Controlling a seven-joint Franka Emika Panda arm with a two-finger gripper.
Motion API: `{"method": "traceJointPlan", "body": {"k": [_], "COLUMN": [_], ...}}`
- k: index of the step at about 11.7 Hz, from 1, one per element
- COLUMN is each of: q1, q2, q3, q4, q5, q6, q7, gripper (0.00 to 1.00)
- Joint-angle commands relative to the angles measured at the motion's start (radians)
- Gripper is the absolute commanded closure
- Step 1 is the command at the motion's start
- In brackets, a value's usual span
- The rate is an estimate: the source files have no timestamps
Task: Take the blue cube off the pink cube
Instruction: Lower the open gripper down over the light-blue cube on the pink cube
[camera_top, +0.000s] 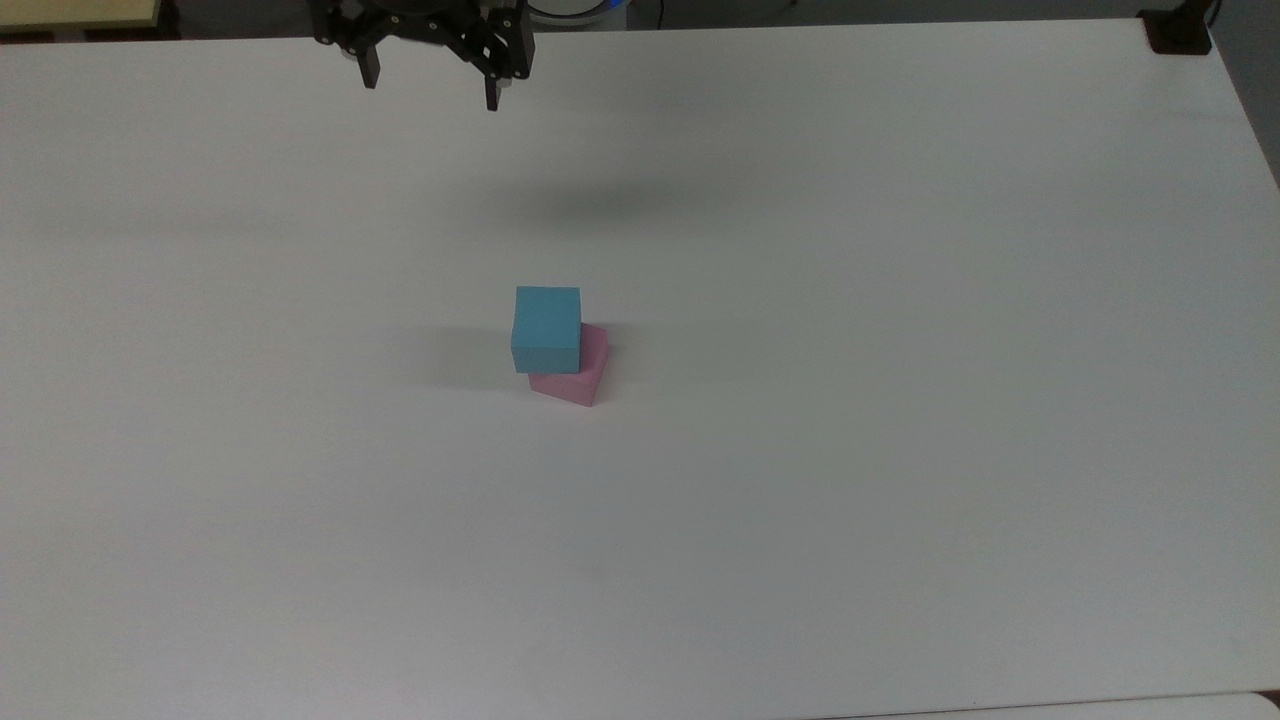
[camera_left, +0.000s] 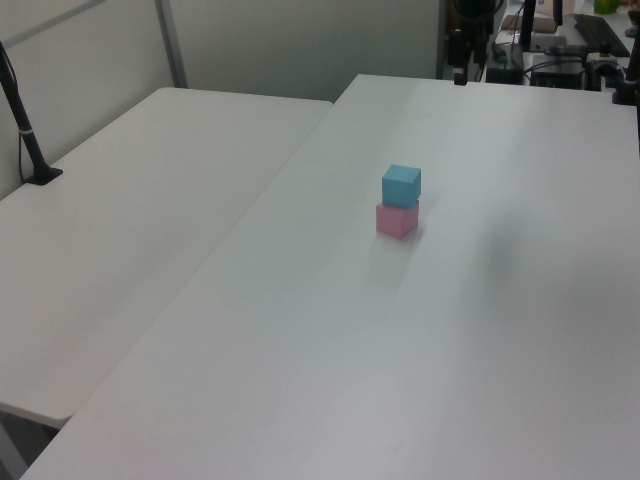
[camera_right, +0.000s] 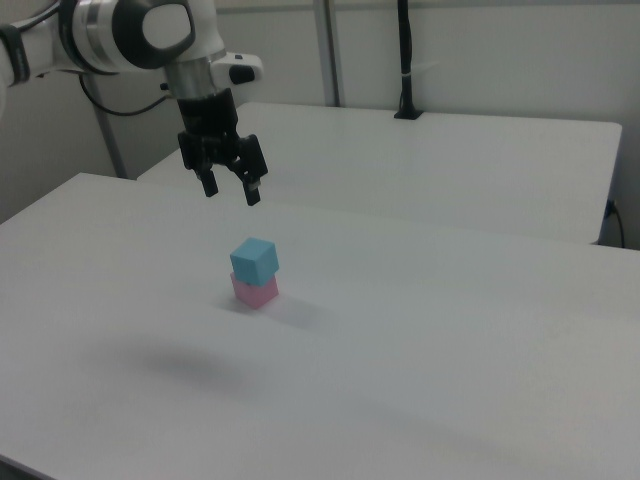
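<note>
Pincer (camera_right: 231, 190) (spread) hangs above matte cyan blue cube (camera_top: 546, 329).

The arm (camera_right: 130, 35) is glossy white with rounded links, a dark grey joint cap and silvery rings. A black cable loops behind it. Below the wrist sits the black pincer (camera_right: 231, 189), two slim dark fingers (camera_top: 369, 70) on linkage bars.
</note>
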Motion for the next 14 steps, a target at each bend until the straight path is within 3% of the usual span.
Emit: {"method": "traceJointPlan", "body": {"k": [1, 9, 14], "q1": [0.013, 0.112, 0.125], "q2": [0.062, 0.28, 0.313], "q3": [-0.001, 0.006, 0.003], "q4": [-0.01, -0.009, -0.009], "q5": [0.039, 0.076, 0.019], "q6": [0.055, 0.328, 0.393], "q7": [-0.02, 0.029, 0.066], "gripper": [0.0, 0.0, 0.0]}}
